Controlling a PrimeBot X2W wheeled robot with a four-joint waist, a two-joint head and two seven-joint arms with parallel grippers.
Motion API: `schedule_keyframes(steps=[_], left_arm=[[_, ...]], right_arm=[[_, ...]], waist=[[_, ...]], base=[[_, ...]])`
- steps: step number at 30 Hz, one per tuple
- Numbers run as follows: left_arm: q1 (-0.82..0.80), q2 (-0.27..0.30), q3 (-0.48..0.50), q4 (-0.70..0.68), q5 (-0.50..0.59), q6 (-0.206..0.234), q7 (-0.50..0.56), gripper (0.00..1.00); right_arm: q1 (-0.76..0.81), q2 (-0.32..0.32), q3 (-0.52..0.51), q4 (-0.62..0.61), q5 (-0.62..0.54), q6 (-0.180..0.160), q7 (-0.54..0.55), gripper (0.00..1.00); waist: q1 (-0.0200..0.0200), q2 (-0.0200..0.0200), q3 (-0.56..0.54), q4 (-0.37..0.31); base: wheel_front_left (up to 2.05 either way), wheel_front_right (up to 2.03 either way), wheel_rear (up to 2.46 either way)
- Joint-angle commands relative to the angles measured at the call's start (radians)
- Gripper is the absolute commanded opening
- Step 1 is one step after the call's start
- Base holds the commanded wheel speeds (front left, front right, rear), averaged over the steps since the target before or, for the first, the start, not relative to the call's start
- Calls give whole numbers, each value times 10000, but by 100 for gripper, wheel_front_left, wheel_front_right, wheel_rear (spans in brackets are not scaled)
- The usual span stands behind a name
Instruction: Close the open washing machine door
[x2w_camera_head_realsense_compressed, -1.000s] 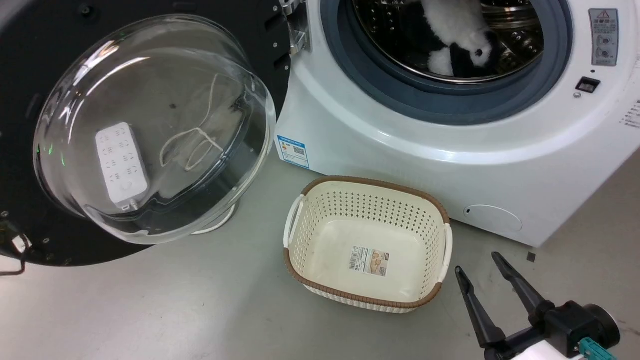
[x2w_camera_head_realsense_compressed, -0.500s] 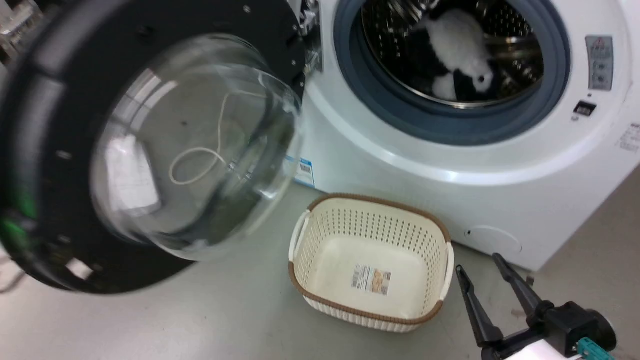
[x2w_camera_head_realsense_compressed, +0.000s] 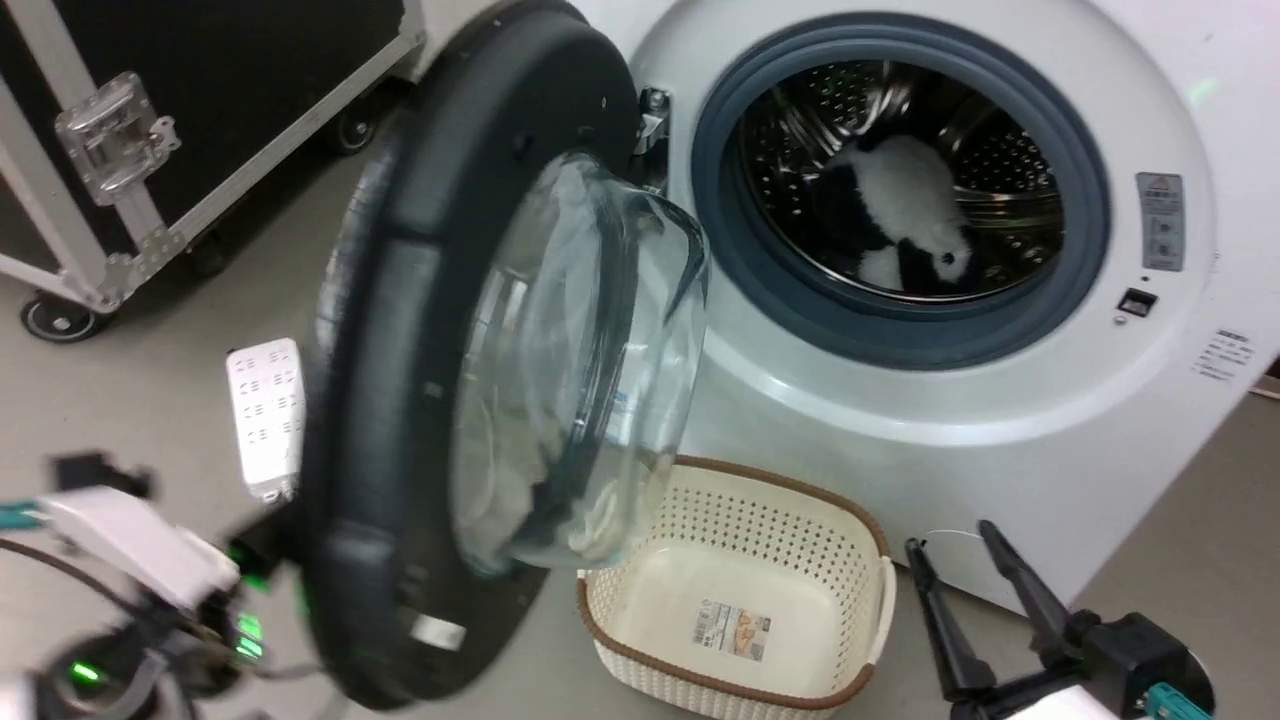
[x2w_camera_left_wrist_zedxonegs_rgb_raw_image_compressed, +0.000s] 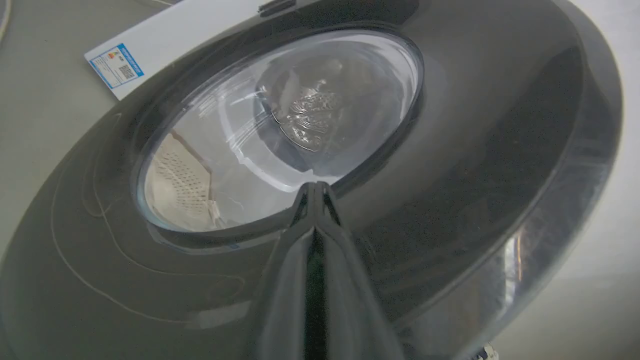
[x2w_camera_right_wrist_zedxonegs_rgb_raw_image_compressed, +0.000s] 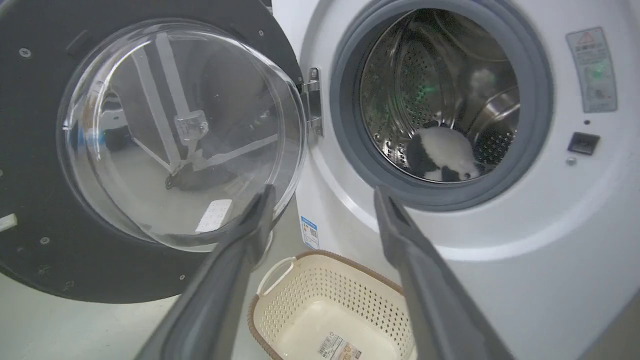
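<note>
Beside the drum mouth, on a metal hinge (x2w_camera_head_realsense_compressed: 652, 120) at its left, the washing machine door (x2w_camera_head_realsense_compressed: 375, 450) stands swung out from the washing machine (x2w_camera_head_realsense_compressed: 900, 440), nearly edge-on to the head camera and blurred; its wide glossy black rim rings a bulging clear glass bowl (x2w_camera_head_realsense_compressed: 580, 370) that faces the white front; the left gripper (x2w_camera_left_wrist_zedxonegs_rgb_raw_image_compressed: 315, 189), fingers clenched tight together, has its tips at the door's dark outer face, right at the edge of the glass; inside the steel drum lies a black-and-white plush toy (x2w_camera_head_realsense_compressed: 900, 200); below the mouth a cream perforated basket (x2w_camera_head_realsense_compressed: 740, 515) with a brown rim sits on the pale grey floor (x2w_camera_head_realsense_compressed: 150, 290), a label stuck to its bottom; the right gripper (x2w_camera_head_realsense_compressed: 950, 540) hovers just beside the basket, fingers spread apart; beyond the door lie a white power strip (x2w_camera_head_realsense_compressed: 265, 415) and a black metal-edged case (x2w_camera_head_realsense_compressed: 200, 40) on wheels.
</note>
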Motion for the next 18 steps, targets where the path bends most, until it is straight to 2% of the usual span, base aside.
schedule_keyframes(steps=[1, 5, 9, 14, 18], left_arm=[[410, -331, -242, -319, -202, -43, 120, 0], [1377, -729, -880, -1215, -993, 195, -103, 0], [2240, -764, -2029, -1722, -2691, 549, -1258, 0], [2948, -767, -3811, -2020, -3447, 343, -2910, 0], [2825, -768, -4978, -1779, -3879, 2, -4163, 0]], right_arm=[[196, 49, -93, 42, -47, 8, -44, 100], [196, 58, -231, 29, -118, 8, -44, 100], [170, -36, -282, 30, -153, 8, -44, 100], [134, -211, -229, 18, -144, 8, -44, 100], [15, -385, -213, -44, -80, 8, -44, 100]], waist=[[1, 0, -47, -143], [1, 0, -37, -619], [1, 0, 64, -1283], [1, 0, 320, -2271], [1, 0, 659, -3193]], base=[[0, 0, 0], [0, 0, 0], [0, 0, 0], [0, 0, 0], [0, 0, 0]])
